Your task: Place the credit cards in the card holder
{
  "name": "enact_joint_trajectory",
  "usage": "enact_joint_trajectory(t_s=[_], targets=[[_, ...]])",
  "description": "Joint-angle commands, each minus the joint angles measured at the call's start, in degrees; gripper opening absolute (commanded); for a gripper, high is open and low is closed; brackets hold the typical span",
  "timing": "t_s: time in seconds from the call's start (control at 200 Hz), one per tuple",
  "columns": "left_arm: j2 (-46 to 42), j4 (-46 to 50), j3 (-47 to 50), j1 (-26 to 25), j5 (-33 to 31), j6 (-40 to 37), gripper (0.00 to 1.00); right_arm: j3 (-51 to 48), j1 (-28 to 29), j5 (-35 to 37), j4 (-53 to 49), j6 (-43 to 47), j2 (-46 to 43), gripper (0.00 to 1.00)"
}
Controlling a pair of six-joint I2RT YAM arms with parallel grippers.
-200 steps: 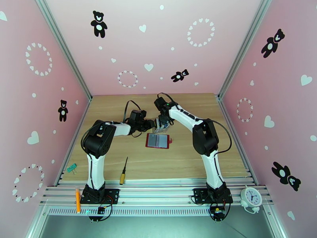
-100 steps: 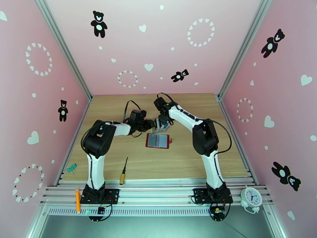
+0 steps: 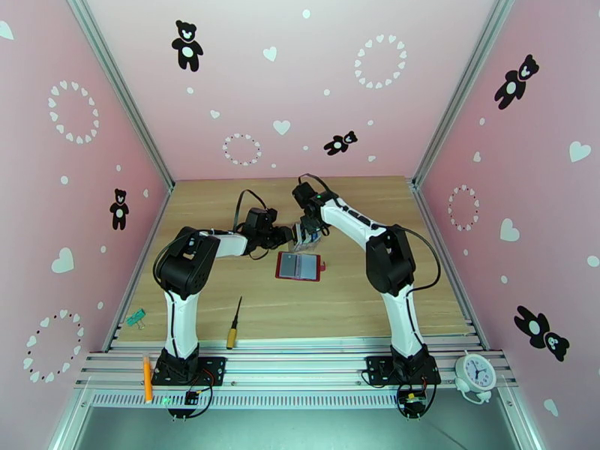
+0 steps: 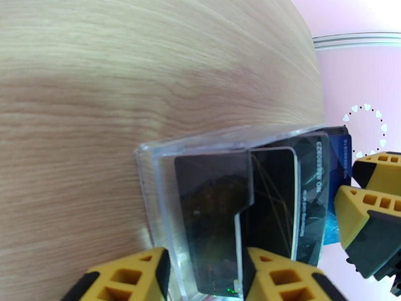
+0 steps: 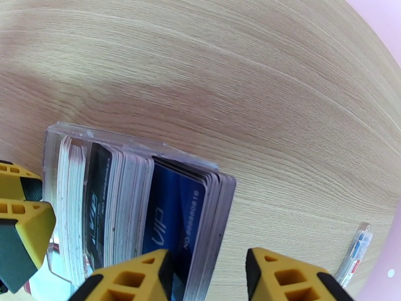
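The dark red card holder (image 3: 300, 266) lies open on the table, grey striped slots up. Just behind it stands a clear plastic rack (image 4: 150, 186) packed with credit cards (image 5: 173, 216), blue and black ones with VIP print among pale ones. My left gripper (image 3: 290, 235) meets the rack from the left, and its fingers (image 4: 280, 277) are open at the rack's near end section. From the right, my right gripper (image 5: 208, 277) stands open, with the edge of the blue end cards lying between its fingers (image 5: 295, 277).
A yellow-handled screwdriver (image 3: 234, 324) lies near the front edge, with a green clip (image 3: 135, 317) at the front left. An orange pen (image 3: 147, 378) and a white clock (image 3: 475, 373) rest on the metal rail. Pink walls close in three sides.
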State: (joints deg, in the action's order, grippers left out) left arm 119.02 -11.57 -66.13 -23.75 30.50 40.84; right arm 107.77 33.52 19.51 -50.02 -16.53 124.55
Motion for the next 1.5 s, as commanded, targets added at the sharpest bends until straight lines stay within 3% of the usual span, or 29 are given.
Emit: enact_joint_trajectory(t_s=[0.0, 0.506, 0.781, 0.976, 1.106, 1.492], targets=[[1.26, 3.31, 0.56, -0.25, 0.88, 0.55, 0.45, 1.66, -0.78, 1.03, -2.78, -0.34, -3.10, 0.43], [1.34, 3.57, 0.39, -0.25, 0.79, 0.55, 0.45, 1.38, -0.82, -2.18, -2.37, -0.55, -3.18, 0.30], [1.23, 3.95, 0.39, -0.24, 0.59, 0.29, 0.45, 1.07, -0.82, -3.91, -1.92, -1.02, -3.18, 0.11], [1.33, 4.01, 0.30, -0.20, 0.53, 0.29, 0.45, 1.06, -0.83, -3.99, -2.10, -0.96, -3.60, 0.09], [1.45, 4.01, 0.30, -0.24, 0.57, 0.28, 0.45, 1.03, -0.78, -4.53, -2.14, -1.03, -4.03, 0.00], [1.31, 4.19, 0.21, -0.22, 0.55, 0.27, 0.45, -0.01, -0.72, -13.30, -0.57, -2.79, -5.84, 0.00]])
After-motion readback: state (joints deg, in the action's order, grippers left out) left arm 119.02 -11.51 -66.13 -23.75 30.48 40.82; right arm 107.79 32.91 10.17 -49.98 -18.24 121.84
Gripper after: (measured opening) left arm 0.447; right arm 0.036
